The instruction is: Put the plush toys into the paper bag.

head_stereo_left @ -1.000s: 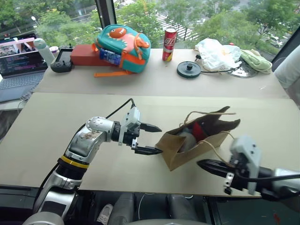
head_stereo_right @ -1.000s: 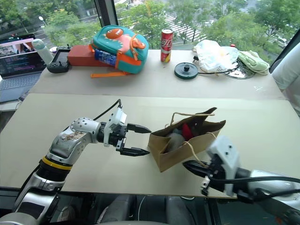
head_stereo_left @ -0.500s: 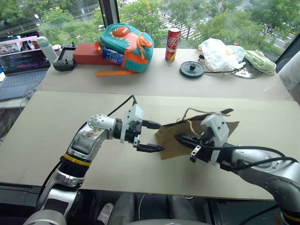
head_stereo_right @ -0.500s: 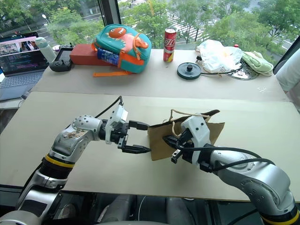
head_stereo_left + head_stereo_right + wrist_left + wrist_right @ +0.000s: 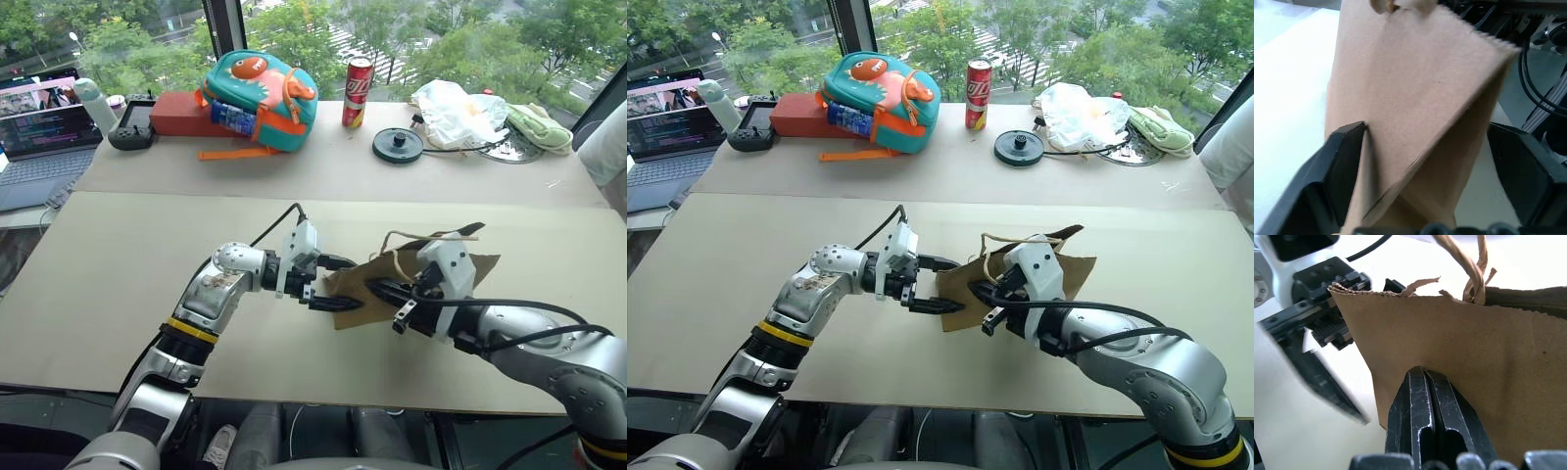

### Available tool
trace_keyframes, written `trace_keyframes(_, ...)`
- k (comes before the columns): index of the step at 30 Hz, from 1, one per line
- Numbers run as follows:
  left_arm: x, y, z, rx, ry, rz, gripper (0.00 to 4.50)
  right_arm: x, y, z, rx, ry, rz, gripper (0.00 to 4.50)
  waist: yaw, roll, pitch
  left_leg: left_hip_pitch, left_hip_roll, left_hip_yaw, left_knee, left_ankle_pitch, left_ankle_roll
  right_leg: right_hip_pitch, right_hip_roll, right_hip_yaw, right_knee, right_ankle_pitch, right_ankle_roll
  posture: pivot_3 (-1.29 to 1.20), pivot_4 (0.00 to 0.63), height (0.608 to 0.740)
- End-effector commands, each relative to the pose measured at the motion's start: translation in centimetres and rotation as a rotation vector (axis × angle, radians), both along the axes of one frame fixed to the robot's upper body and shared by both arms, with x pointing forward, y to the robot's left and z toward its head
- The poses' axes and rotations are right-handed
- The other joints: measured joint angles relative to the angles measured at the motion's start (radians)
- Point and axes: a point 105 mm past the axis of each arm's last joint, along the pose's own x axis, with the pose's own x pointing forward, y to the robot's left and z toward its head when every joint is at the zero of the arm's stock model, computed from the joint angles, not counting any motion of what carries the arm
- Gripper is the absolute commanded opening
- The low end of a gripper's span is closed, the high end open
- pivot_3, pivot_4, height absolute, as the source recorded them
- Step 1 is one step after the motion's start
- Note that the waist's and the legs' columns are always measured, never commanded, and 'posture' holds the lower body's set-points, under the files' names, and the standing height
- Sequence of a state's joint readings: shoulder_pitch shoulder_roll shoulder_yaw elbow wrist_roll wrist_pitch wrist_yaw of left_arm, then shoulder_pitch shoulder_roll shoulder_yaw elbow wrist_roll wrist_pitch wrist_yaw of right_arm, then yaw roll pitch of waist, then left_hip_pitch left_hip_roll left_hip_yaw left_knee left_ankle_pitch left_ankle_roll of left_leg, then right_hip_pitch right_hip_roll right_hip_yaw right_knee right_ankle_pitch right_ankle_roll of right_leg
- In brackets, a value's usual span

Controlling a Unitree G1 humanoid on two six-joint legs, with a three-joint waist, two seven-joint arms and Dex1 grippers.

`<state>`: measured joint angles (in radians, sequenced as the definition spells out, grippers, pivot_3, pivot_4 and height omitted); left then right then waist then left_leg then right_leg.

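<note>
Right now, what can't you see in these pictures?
- The plush toys: head views, hidden by the paper bag wall and the right gripper.
- The bag's mouth: left wrist view, cut off by the picture's edge.

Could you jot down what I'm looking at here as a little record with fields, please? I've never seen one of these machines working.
Setting: tan table by a window
Main item: brown paper bag standing upright
Left end effector: fingers either side of the bag's edge, not shut on it
Right end effector: shut, fingers against the bag's paper wall
Bag handles: cord loops
Plush toys: cannot be made out
Back table: teal backpack, red can, white plastic bag, laptop
</note>
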<state>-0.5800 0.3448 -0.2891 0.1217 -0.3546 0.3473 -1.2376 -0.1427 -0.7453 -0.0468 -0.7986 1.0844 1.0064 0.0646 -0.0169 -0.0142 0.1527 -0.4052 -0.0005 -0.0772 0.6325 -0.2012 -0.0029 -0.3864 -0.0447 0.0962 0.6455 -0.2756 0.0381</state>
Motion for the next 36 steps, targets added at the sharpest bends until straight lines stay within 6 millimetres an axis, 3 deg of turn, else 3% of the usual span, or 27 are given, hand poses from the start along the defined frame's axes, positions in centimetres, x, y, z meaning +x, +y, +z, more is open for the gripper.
trace_keyframes(1, 0.1, -0.3, 0.8, -0.014, -0.048, -0.012, 2.42, -0.4, 0.0, 1.2, 0.005, -0.047, 0.006, 0.0, -0.001, 0.0, 0.0, 0.0, 0.0, 0.0, 0.0, 0.0, 0.0, 0.0, 0.0, 0.0, 0.0, 0.0, 0.0, 0.0, 0.15, 0.74)
trace_keyframes(8, 0.5, -0.3, 0.6, -0.012, -0.065, -0.003, 0.03, -0.5, -0.2, 1.3, 0.0, -0.052, 0.003, 0.0, -0.001, 0.0, 0.0, 0.0, 0.0, 0.0, 0.0, 0.0, 0.0, 0.0, 0.0, 0.0, 0.0, 0.0, 0.0, 0.0, 0.15, 0.74)
trace_keyframes(12, 0.8, -0.3, 0.5, -0.011, -0.079, 0.01, 0.03, -1.1, -0.5, 1.4, -0.015, -0.042, 0.015, 0.0, 0.0, 0.0, 0.0, 0.0, 0.0, 0.0, 0.0, 0.0, 0.0, 0.0, 0.0, 0.0, 0.0, 0.0, 0.0, 0.0, 0.15, 0.74)
trace_keyframes(17, 1.4, -0.3, 0.6, -0.018, -0.07, 0.024, 0.03, -4.8, -1.2, 0.4, -0.101, 0.059, 0.124, 0.0, 0.004, 0.0, 0.0, -0.001, -0.001, -0.001, 0.0, 0.0, 0.0, 0.0, 0.0, 0.0, -0.002, 0.0, 0.0, 0.0, 0.15, 0.74)
trace_keyframes(27, 2.8, -0.1, 1.0, -0.037, -0.074, 0.065, 0.03, -6.0, -3.8, -1.6, -0.173, 0.202, 0.103, 0.0, -0.001, 0.0, 0.0, 0.0, 0.0, 0.0, 0.001, 0.0, 0.0, 0.001, 0.001, 0.0, 0.0, -0.003, 0.005, 0.0, 0.15, 0.74)
trace_keyframes(31, 3.0, 0.4, 1.2, -0.042, -0.066, 0.082, 0.03, -6.1, -4.5, 0.2, -0.12, 0.127, 0.084, 0.0, 0.001, 0.0, 0.0, -0.001, 0.0, 0.0, 0.001, 0.0, 0.0, 0.001, 0.0, 0.0, -0.001, -0.003, 0.005, 0.0, 0.15, 0.74)
trace_keyframes(36, 3.9, 2.0, 2.3, -0.05, -0.062, 0.091, 0.03, -5.2, -5.9, 6.1, 0.035, -0.127, 0.029, 0.0, 0.0, -0.001, 0.0, 0.0, 0.0, 0.0, 0.001, 0.0, 0.0, 0.001, 0.0, 0.0, 0.0, -0.003, 0.005, 0.0, 0.15, 0.74)
